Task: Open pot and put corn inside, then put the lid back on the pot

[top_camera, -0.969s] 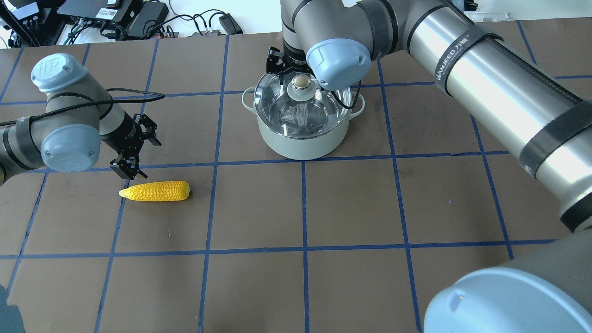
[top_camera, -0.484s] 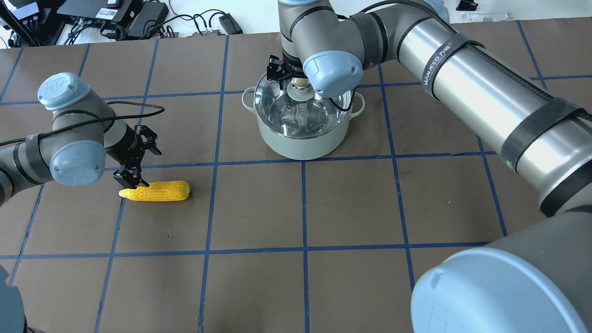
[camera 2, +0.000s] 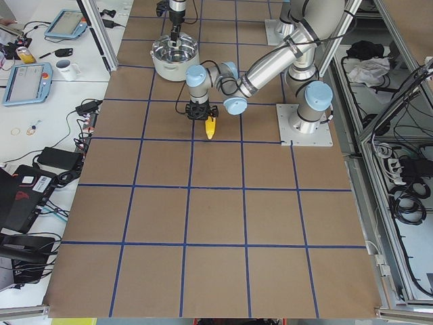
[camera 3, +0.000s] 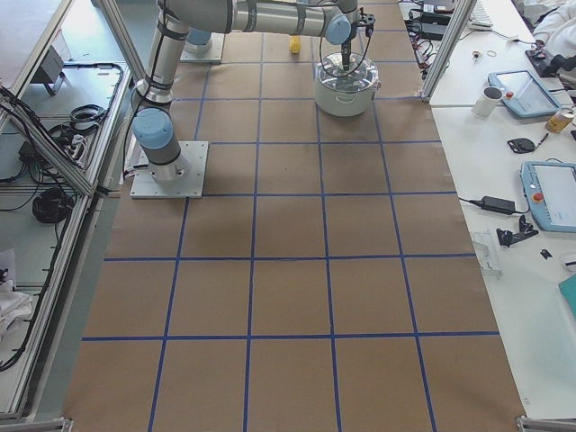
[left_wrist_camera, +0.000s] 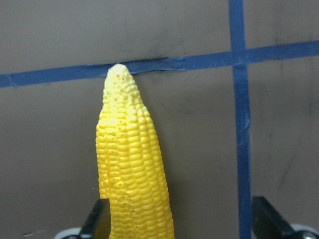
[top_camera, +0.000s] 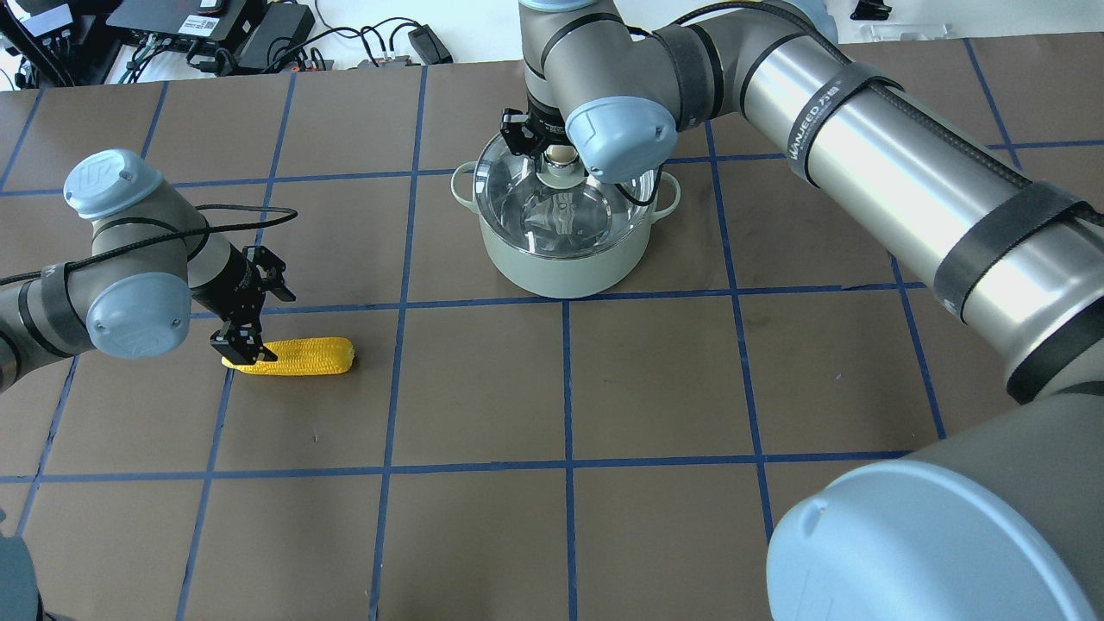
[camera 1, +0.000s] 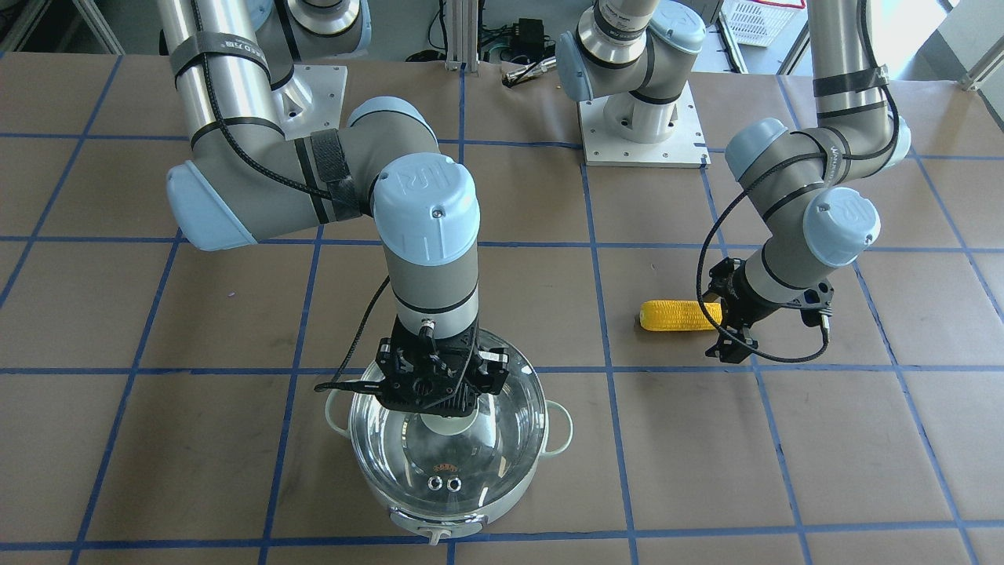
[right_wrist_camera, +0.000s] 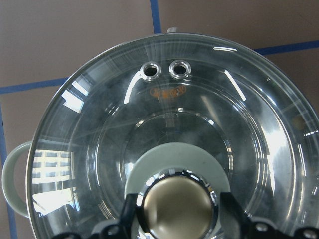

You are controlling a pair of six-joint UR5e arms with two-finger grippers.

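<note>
The pale mint pot (top_camera: 561, 267) stands at the far middle of the table, and the clear glass lid (top_camera: 552, 211) sits on it. My right gripper (top_camera: 559, 153) is down over the lid. In the right wrist view its fingers (right_wrist_camera: 130, 214) are closing on both sides of the brass-coloured knob (right_wrist_camera: 177, 206). The yellow corn (top_camera: 302, 356) lies on the table at the left, pointed end leftward. My left gripper (top_camera: 241, 345) is open and low over that pointed end. In the left wrist view the corn (left_wrist_camera: 129, 164) lies between the spread fingers (left_wrist_camera: 97, 221), close to one of them.
Cables and power bricks (top_camera: 216, 34) lie past the table's far edge. The right arm's long links (top_camera: 906, 181) reach across the right half. Two arm base plates (camera 1: 643, 129) sit at the robot's side. Blue tape lines grid the brown table.
My left gripper has moved down and onto the corn's pointed end. My right gripper has come down around the lid's knob. The lid, pot and corn have not moved.
</note>
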